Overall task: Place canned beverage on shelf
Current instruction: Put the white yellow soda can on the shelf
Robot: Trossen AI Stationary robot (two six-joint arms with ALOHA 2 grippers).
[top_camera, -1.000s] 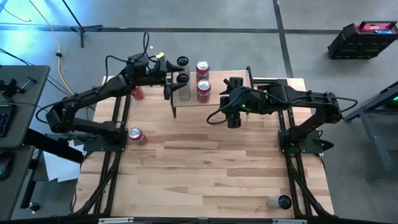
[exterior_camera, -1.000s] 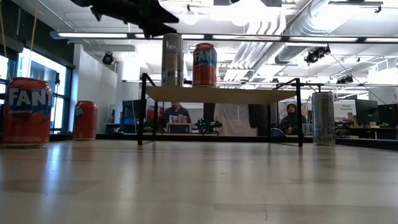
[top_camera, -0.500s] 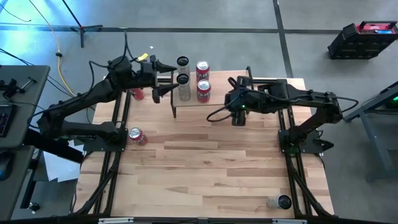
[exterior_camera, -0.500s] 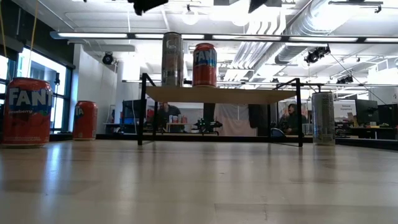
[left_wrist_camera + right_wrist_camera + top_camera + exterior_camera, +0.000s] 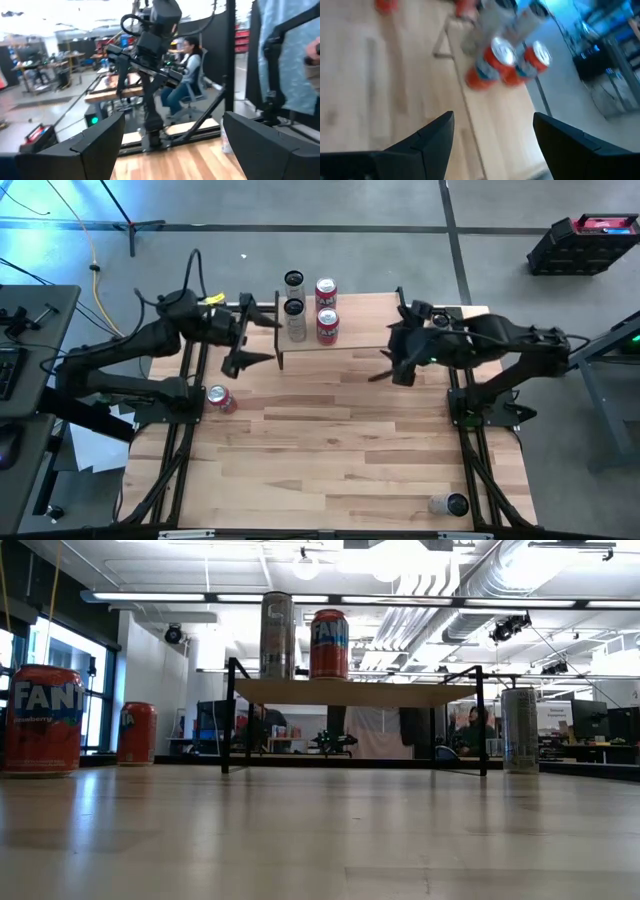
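Wide wooden desk [image 5: 340, 440] fills the high view, and both dark arms reach in from the sides with nothing in their grasp. The left arm stretches across from the left edge, its left tool [image 5: 252, 340] hanging just off the shelf's left end, fingers [image 5: 75, 150] spread wide apart and holding nothing. Opposite, the right arm comes in from the right, its right tool [image 5: 388, 360] poised over the front edge of the shelf's right end, fingers [image 5: 420, 145] likewise parted and holding nothing. Between them at the far edge of the desk stands the shelf [image 5: 345, 340], light plank top on thin black legs. Four cans are grouped at its left part: a silver can [image 5: 295, 320] and a red can [image 5: 327, 325] stand upright on the plank, with a second silver can [image 5: 293, 281] and a second red can [image 5: 326, 290] right behind them. From the low view, the silver and red cans show upright side by side on the plank. Down on the desk, a red Fanta can [image 5: 220, 398] stands near the left edge, another red can [image 5: 221, 331] peeks out under the left arm, and a lone silver can [image 5: 447, 504] stands upright near the front right corner.
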